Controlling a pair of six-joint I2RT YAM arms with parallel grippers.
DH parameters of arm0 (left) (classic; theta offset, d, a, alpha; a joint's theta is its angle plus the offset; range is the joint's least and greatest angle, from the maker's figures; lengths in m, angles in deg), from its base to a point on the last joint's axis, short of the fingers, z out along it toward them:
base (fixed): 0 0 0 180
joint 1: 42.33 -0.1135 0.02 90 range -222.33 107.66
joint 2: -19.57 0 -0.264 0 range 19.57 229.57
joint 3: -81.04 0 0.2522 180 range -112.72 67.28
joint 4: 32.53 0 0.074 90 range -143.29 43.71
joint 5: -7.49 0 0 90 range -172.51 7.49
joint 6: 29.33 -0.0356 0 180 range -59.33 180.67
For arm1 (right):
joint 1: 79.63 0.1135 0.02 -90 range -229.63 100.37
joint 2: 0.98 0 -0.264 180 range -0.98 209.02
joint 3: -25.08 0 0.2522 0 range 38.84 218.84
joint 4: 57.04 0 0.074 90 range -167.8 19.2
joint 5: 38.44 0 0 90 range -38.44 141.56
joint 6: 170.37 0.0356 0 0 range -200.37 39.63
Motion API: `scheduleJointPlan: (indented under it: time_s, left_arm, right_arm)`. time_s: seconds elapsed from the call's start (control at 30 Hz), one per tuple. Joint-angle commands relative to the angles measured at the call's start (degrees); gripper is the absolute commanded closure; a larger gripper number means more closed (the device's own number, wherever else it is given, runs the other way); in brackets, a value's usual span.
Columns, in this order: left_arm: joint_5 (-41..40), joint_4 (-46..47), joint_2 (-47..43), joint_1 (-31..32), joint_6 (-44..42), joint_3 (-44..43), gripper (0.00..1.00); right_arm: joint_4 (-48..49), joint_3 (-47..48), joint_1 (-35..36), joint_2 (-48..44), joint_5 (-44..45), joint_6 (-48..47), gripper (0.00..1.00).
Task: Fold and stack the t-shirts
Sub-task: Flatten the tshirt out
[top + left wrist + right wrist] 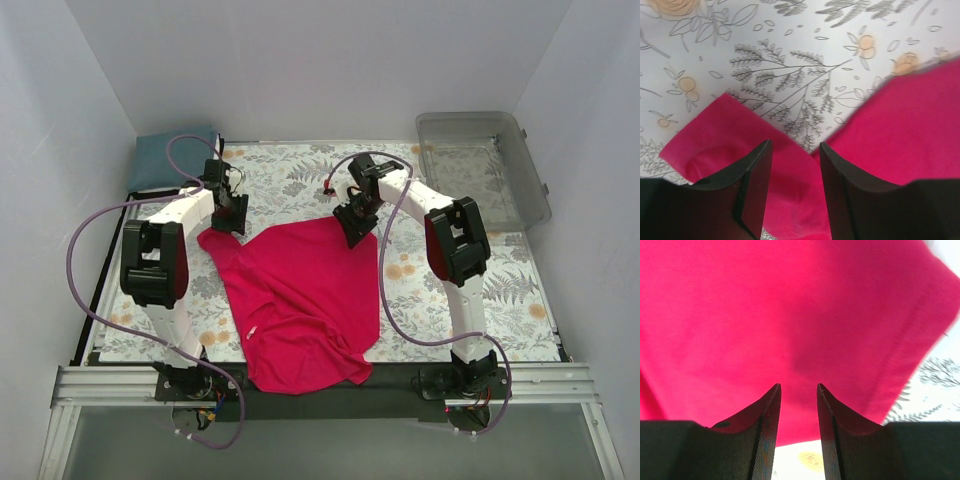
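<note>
Between the fingers of the left gripper [795, 146]: a moderate gap with the jaws apart and nothing clamped. Cloth of the crimson-pink t-shirt [910, 130] shows through the gap beneath the tips, but whether the tips touch it cannot be told.
Ahead of the left fingers: a sleeve [715, 140] lies flat off the left-hand tip, its hemmed end pointing away. The floral table cover [790, 50] lies bare beyond it.
Between the fingers of the right gripper [798, 386]: a narrower gap, with the jaws parted and gripping nothing visible.
Ahead of the right fingers: crimson-pink cloth fills nearly everything, and a stitched hem [910, 340] runs off to the right of the tips.
Around both grippers: the shirt lies spread and rumpled between the arms, with one gripper at each of its far corners. A small white neck label [252, 333] sits nearer the arm bases.
Beyond the left gripper: the dusty teal-blue t-shirt [170, 160] sits in a compact pile at the far left corner, well apart.
Off to the right of the right gripper: a clear plastic bin [500, 120].
</note>
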Motion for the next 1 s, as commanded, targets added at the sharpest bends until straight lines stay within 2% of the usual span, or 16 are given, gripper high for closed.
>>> scheduleJointPlan:
  time_s: [0.0,0.03,0.1,0.2,0.23,0.3,0.33,0.37,0.5,0.57,0.67,0.7,0.83,0.87,0.93,0.97]
  left_arm:
    - [-9.60,0.85,-0.30,0.68,1.43,0.26,0.58]
    - [-10.39,1.20,0.66,0.68,1.35,0.62,0.52]
    - [-12.24,1.73,1.45,0.68,1.26,1.58,0.52]
    - [-13.74,2.70,2.42,0.59,0.99,1.77,0.60]
    - [-13.65,2.79,2.34,0.59,0.91,1.68,0.69]
    - [-13.83,2.87,1.46,0.59,0.64,1.33,0.79]
    - [-13.92,2.79,0.94,0.59,0.38,0.89,0.87]
    - [-14.26,2.70,0.41,0.59,0.12,0.45,1.00]
    - [-11.81,0.68,-7.21,-1.59,-1.11,-1.31,1.00]
    - [-6.55,-1.33,-11.00,-3.70,-2.34,-0.53,1.00]
    - [2.65,-3.79,-17.69,-12.21,-5.94,2.10,1.00]
    - [4.87,-4.33,-20.05,-17.11,-7.25,4.90,1.00]
    - [11.39,-6.53,-21.31,-26.02,-18.32,13.70,1.00]
    - [11.92,-5.75,-21.22,-27.69,-19.04,15.63,0.91]
    - [11.66,-1.99,-20.34,-32.96,-19.92,19.42,0.57]
    - [11.31,-1.00,-19.82,-36.55,-19.66,19.78,0.51]
  right_arm:
    - [3.28,-1.09,-0.45,-0.25,5.74,0.99,0.58]
    - [3.54,-1.27,-0.45,0.45,7.23,0.90,0.58]
    - [3.63,-1.71,-0.45,0.89,8.81,0.64,0.58]
    - [3.72,-3.20,-0.54,0.81,9.87,0.11,0.58]
    - [3.80,-4.25,-0.54,0.63,10.31,-0.07,0.57]
    - [4.07,-5.31,-0.71,0.02,11.02,-0.33,0.57]
    - [4.07,-5.75,-0.89,-0.07,11.37,-0.42,0.57]
    - [4.15,-6.54,-0.89,-0.07,11.63,-0.42,0.58]
    - [5.64,-10.23,-2.29,-1.12,13.39,-1.38,0.57]
    - [6.18,-11.90,-3.26,-2.52,14.62,-2.00,0.58]
    - [6.53,-14.97,-5.02,-4.63,15.15,-3.32,0.58]
    - [6.70,-16.55,-5.72,-5.25,15.24,-3.67,0.57]
    - [6.62,-19.72,-6.43,-9.46,15.07,-5.51,0.58]
    - [6.44,-20.25,-6.52,-10.26,14.72,-5.60,0.57]
    - [6.35,-21.39,-6.52,-12.19,14.10,-5.87,0.57]
    - [6.35,-21.66,-6.43,-12.64,14.10,-6.04,0.57]
